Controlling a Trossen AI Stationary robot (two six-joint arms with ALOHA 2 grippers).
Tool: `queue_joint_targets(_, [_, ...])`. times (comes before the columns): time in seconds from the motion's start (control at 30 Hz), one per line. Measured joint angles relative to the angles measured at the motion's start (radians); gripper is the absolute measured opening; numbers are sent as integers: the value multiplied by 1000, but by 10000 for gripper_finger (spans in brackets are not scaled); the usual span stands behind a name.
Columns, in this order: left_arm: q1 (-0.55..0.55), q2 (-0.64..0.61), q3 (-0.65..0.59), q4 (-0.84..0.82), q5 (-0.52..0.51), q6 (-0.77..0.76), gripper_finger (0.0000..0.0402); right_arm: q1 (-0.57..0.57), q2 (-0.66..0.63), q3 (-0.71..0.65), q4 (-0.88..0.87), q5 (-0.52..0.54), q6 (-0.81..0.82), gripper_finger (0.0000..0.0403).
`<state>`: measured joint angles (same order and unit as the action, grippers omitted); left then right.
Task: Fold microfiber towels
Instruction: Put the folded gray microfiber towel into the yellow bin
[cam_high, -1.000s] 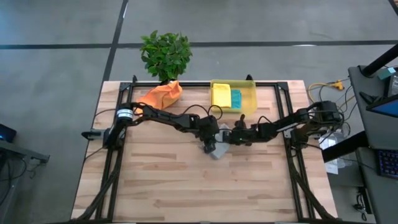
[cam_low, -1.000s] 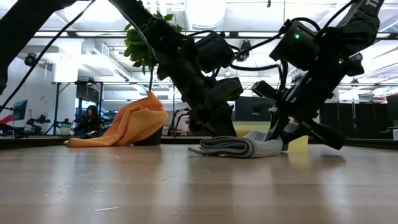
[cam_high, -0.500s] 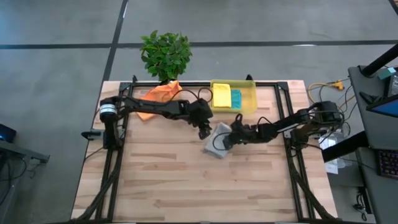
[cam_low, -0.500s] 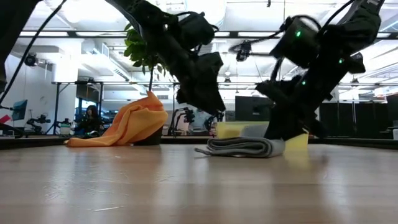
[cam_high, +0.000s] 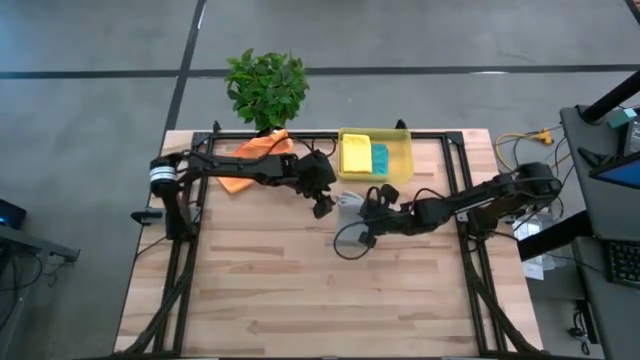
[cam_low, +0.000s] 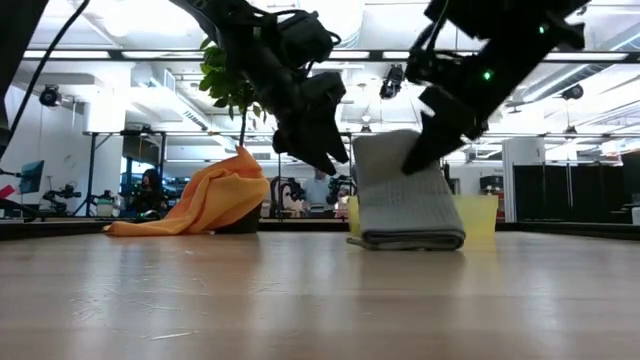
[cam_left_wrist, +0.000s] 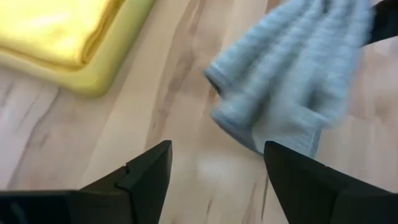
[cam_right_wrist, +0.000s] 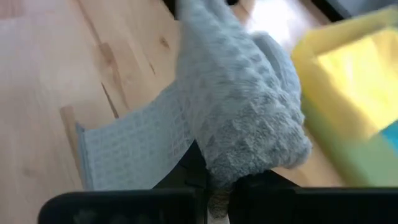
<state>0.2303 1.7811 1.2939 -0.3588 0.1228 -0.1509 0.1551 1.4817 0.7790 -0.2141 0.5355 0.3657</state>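
The folded light grey towel (cam_low: 405, 200) stands on end in mid-table, its lower fold (cam_low: 405, 240) on the wood. My right gripper (cam_low: 418, 150) is shut on its upper part; the towel fills the right wrist view (cam_right_wrist: 242, 112). My left gripper (cam_high: 322, 206) hovers open just left of the towel (cam_high: 348, 208), nothing between its fingers (cam_left_wrist: 146, 171). An orange towel (cam_high: 250, 158) lies heaped at the far left, partly under my left arm. Folded yellow (cam_high: 355, 155) and teal (cam_high: 380, 157) towels lie in the bin. My right gripper pinches the grey towel's upper end (cam_right_wrist: 214, 158) between its two fingers, several folded layers together. The fingers come slanting down from the table's right. The towel hangs below them, upright, with its lower fold (cam_low: 405, 240) resting on the table.
A translucent yellow bin (cam_high: 403, 150) stands at the far edge just behind the towel. A potted plant (cam_high: 266, 88) stands beyond the far-left corner, behind the orange towel. The near half of the wooden table (cam_high: 300, 300) is bare wood.
My left gripper has opened and risen away toward the far left. My right gripper has rolled and risen. The folded towel, which lay flat, has been lifted by one end and now stands upright with its lower fold on the table.
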Motion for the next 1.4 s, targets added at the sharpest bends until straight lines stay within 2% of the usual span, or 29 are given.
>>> queue_joint_targets(0.17, [13,-63,-29,-35,3,81,242,0,-49,44,-23,17,-102,14])
queue_joint_targets(0.3, [35,-149,-97,-51,3,157,242,0,-117,52,-23,25,-195,14])
queue_joint_targets(0.47, [64,-279,-178,-32,4,160,242,-14,-224,53,-47,24,-236,14])
queue_joint_targets(0.53, [66,-315,-207,-10,3,157,242,-47,-268,52,-72,-16,-218,14])
queue_joint_targets(0.67, [70,-367,-237,17,3,112,242,-179,-349,52,-87,-217,-195,14])
queue_joint_targets(0.77, [72,-379,-261,32,1,73,242,-293,-389,53,-86,-344,-236,14])
queue_joint_targets(0.93, [71,-372,-264,74,0,8,242,-490,-366,98,-89,-571,-320,14])
queue_joint_targets(1.17, [71,-369,-266,92,0,-23,242,-684,-155,242,-88,-869,-398,14])
queue_joint_targets(1.4, [71,-368,-266,99,-2,-19,242,-804,117,436,-95,-1059,-396,14])
